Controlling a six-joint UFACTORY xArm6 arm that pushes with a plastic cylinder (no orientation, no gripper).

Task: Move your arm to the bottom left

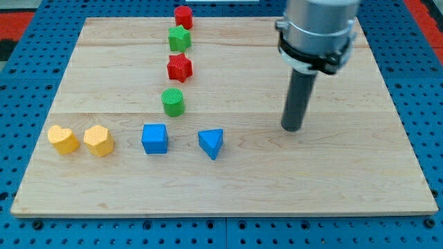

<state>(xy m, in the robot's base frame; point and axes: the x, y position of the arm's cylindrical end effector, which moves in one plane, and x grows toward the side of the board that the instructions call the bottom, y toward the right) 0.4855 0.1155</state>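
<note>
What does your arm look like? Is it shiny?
A bit shiny, yes. The upper part is a fat, smooth silver-grey cylinder with a black ring clamped around its base. Below that hangs a straight dark grey rod, round and plain, ending at my tip. No cables, stickers or writing show on it.

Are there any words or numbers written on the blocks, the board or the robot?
None: no words, numbers or signs can be read anywhere.
The coloured blocks, such as the blue cube, are plain.
The wooden board shows only grain.
The rod ending in my tip bears no label.
</note>
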